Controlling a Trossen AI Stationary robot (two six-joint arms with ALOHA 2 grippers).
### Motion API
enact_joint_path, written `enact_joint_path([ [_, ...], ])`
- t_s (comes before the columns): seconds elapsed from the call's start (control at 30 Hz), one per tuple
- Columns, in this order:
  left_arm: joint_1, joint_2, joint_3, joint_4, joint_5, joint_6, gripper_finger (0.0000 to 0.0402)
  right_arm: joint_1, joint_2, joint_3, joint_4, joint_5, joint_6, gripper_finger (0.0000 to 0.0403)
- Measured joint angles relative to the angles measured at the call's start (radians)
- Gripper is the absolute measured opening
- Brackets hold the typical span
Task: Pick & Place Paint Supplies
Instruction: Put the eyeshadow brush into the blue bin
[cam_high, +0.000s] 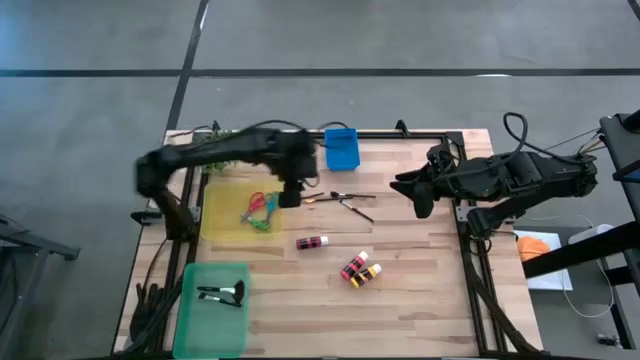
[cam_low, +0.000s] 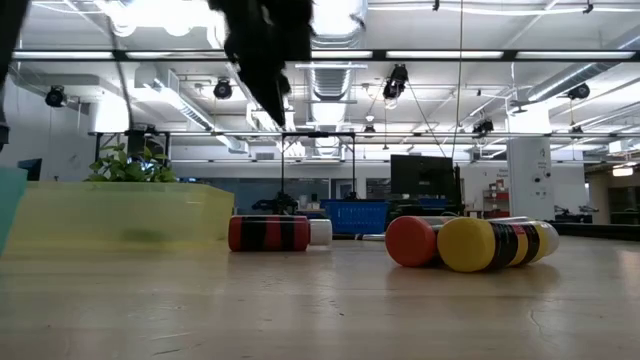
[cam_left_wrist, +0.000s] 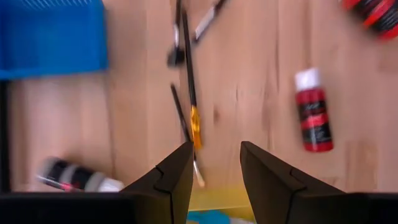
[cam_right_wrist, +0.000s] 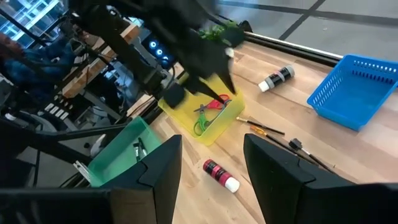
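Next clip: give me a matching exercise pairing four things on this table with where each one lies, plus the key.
Things:
1. scissors
2. red paint bottle
3. brushes with dark heads
4. left gripper

Places:
A. bare wood, mid-table
B. green tray
C. above the yellow tray's edge, empty
D. yellow tray

Pairs: 1-D, 2-A, 3-B, 4-C

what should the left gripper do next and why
Probably lower the left gripper onto the paintbrush lying on the wood right ahead of it. Its fingers are apart with nothing between them, and it hangs by the edge of the yellow tray, where scissors already lie. The brushes in the middle of the table are the nearest loose supplies. The right gripper waits at the right side.
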Motion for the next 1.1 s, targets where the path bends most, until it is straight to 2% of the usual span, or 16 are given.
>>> enact_joint_path([
  [0.2,-0.003,0.281,0.195,-0.207,-0.010,0.022,0.0141,0.000,0.000,-0.003,-0.001,0.000,-0.011,0.0171],
  [0.33,-0.002,0.360,0.224,-0.252,-0.026,0.026,0.0141,0.000,0.000,-0.003,-0.001,0.000,-0.016,0.0171],
  [0.7,0.014,0.398,0.133,-0.239,-0.034,0.022,0.0141,0.000,0.000,-0.005,-0.001,-0.001,-0.033,0.0171],
  [0.93,0.028,0.398,0.020,-0.128,-0.035,0.015,0.0141,0.000,0.000,-0.005,0.000,0.000,-0.031,0.0171],
  [1.1,0.034,0.398,0.000,-0.104,-0.049,0.015,0.0135,0.000,0.000,-0.005,0.000,0.000,-0.025,0.0171],
])
